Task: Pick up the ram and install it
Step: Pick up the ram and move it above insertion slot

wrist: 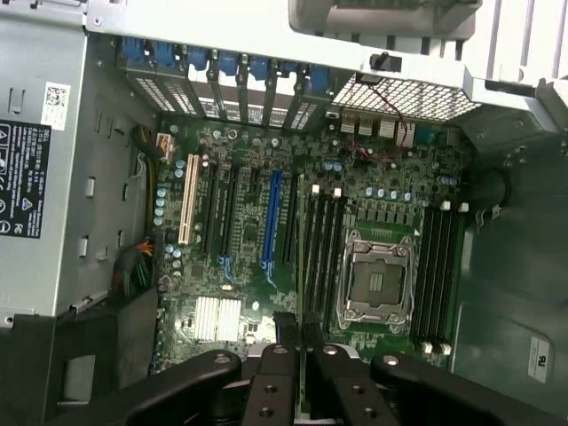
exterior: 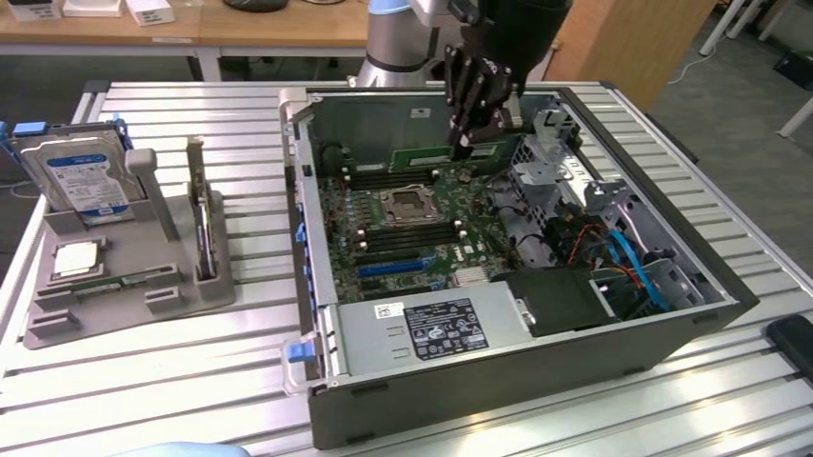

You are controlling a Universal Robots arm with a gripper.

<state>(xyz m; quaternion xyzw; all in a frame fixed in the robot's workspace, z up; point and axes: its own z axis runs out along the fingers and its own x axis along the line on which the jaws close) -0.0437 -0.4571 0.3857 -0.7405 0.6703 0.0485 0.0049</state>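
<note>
- Exterior view: the open computer case lies on the slatted bench. It holds the motherboard, with a bare processor socket and a power supply.
- At the exterior view's left, a grey tray holds an upright hard drive and a processor chip.
- My arm reaches down into the case's far end. My tool is clamped on the ram, a long green stick held level near the far wall.
- Wrist view: my tool grips the ram edge-on, a thin line beside the black memory slots. I cannot tell whether it touches them.
</note>
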